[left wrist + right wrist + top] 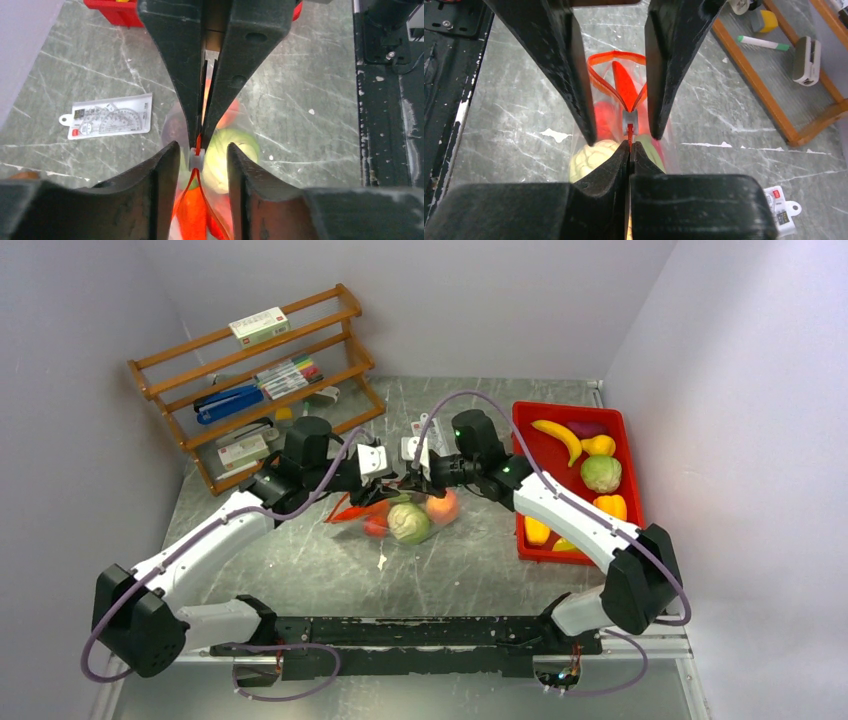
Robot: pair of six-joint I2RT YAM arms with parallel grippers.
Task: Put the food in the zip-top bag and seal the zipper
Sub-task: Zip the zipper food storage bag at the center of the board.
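The clear zip-top bag (405, 515) lies mid-table and holds a green ball (409, 523), a peach ball (443, 505) and a red chili (352, 510). Its red-orange zipper (600, 75) is parted on the left arm's side of a grey slider (629, 120). My right gripper (630, 145) is shut on the closed strip just beside the slider. My left gripper (202, 146) is open, its fingers either side of the slider (198, 159) with gaps on both sides. In the top view the left gripper (383, 475) and right gripper (415, 483) meet tip to tip over the bag.
A red tray (528, 540) at the right holds a banana (560, 437), a green ball (601, 473) and yellow peppers (611, 506). A wooden rack (250, 380) stands at the back left. A flat white printed packet (107, 116) lies behind the bag.
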